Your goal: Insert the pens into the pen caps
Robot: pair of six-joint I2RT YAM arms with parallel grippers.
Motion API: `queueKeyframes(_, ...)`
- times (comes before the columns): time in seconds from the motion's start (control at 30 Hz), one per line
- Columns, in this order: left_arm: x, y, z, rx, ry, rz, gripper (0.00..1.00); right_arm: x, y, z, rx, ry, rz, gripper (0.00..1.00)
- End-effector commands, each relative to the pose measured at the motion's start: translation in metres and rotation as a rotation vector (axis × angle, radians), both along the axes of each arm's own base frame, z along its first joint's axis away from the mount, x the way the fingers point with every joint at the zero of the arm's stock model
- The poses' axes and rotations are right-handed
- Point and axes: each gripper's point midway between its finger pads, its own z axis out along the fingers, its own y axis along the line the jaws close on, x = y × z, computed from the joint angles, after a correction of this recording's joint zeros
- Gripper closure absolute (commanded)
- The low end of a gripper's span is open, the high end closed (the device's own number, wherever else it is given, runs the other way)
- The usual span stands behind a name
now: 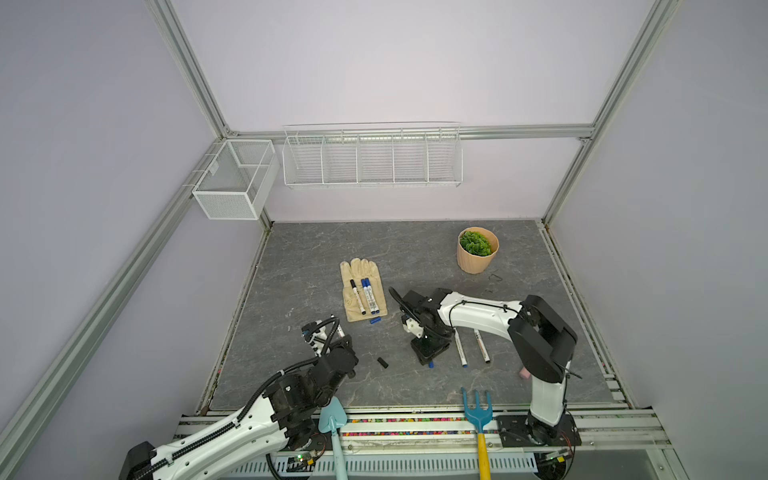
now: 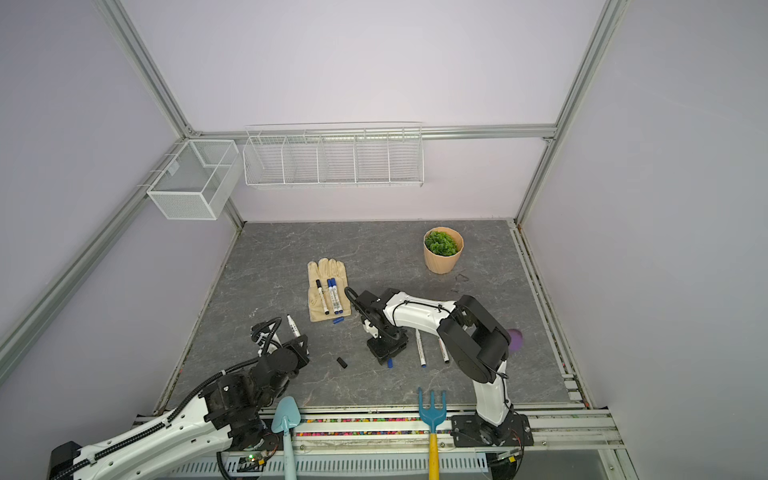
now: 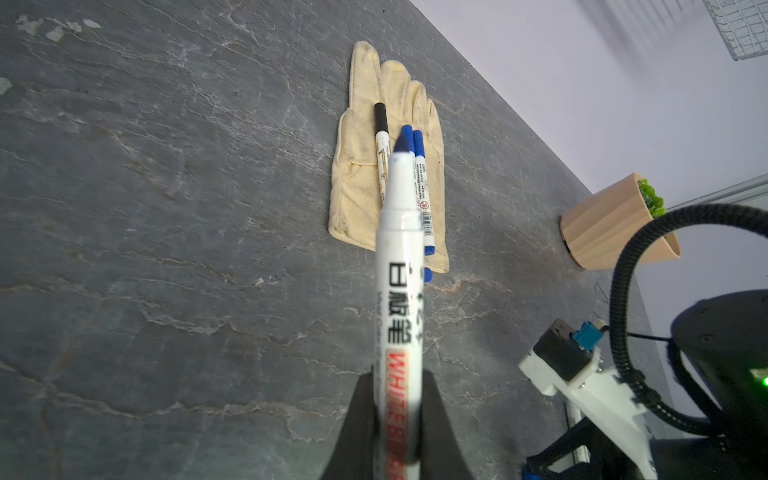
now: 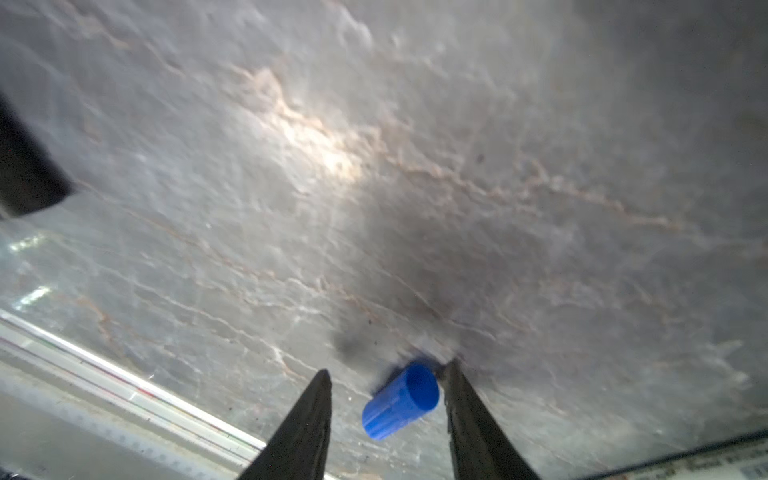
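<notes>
left gripper: I see its two black fingers pressed together on a white marker, pinching the barrel at the printed label.
held pen: it juts straight out ahead of the left fingertips with its bare blue nib leading. It is lifted off the table and aimed toward the glove.
right gripper: it points down at the table with its fingers spread and nothing clamped.
blue cap: it lies on its side on the table between the right fingers, with its open mouth showing. It sits close to one finger with a clear gap to the other, and I cannot tell whether it touches.
black cap: it lies on the table between the two grippers, apart from both.
second blue cap: it lies just beside the glove's cuff edge, beyond both grippers.
capped pens: three lie side by side on the glove, ahead of the left gripper. One has a black cap and two have blue.
loose pens: two lie on the table just beside the right gripper, near its arm and roughly parallel. Their tips are too small for me to read.
plant pot: it stands upright, well beyond the right gripper.
</notes>
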Motion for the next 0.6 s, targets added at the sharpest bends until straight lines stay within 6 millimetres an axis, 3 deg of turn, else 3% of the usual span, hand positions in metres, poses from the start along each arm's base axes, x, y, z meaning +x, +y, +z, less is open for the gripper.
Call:
queueKeyframes(0.0, 0.0, 0.008, -0.004, 0.028, 0.001, 0.026, 1.0, -0.006, 0.004, -0.002, -0.051, -0.07, 0.128, 0.54)
queueKeyframes(0.17, 0.001, 0.005, -0.008, 0.031, 0.007, 0.022, 1.0, -0.03, 0.007, -0.003, -0.063, -0.101, 0.258, 0.55)
queueKeyframes(0.57, 0.005, -0.004, -0.006, 0.048, 0.009, 0.0, 1.0, -0.021, -0.03, -0.007, -0.248, -0.217, 0.266, 0.55)
